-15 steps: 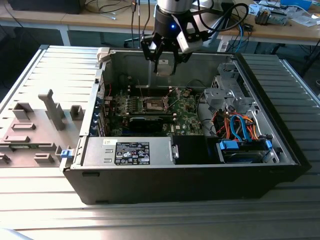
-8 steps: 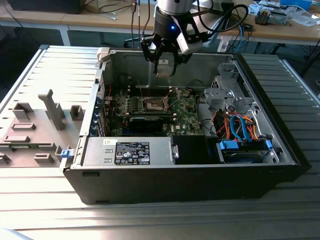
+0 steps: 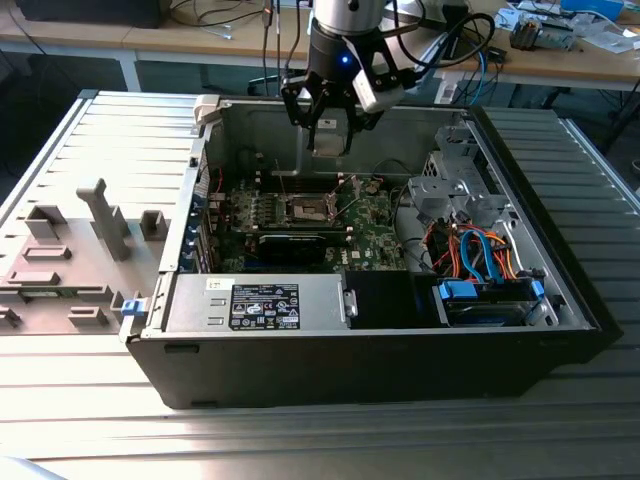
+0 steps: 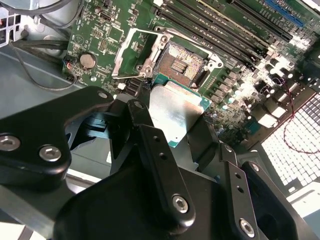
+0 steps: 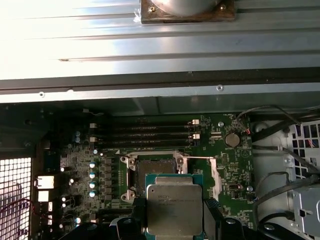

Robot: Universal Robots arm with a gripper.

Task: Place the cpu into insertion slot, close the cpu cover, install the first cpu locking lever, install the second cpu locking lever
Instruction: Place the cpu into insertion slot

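End effector [image 4: 172, 120] holds cpu [image 4: 179, 106], silver face up, above insertion slot [image 4: 183, 65].

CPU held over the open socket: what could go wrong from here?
1. The cpu sits in the gripper above the insertion slot, not seated. Coming down off-square could bend the socket contacts.
2. The cpu cover stands open right beside the slot, so a finger may catch it on the descent.
3. The grip looks to be on the chip's edges only, so it might slip or tilt.
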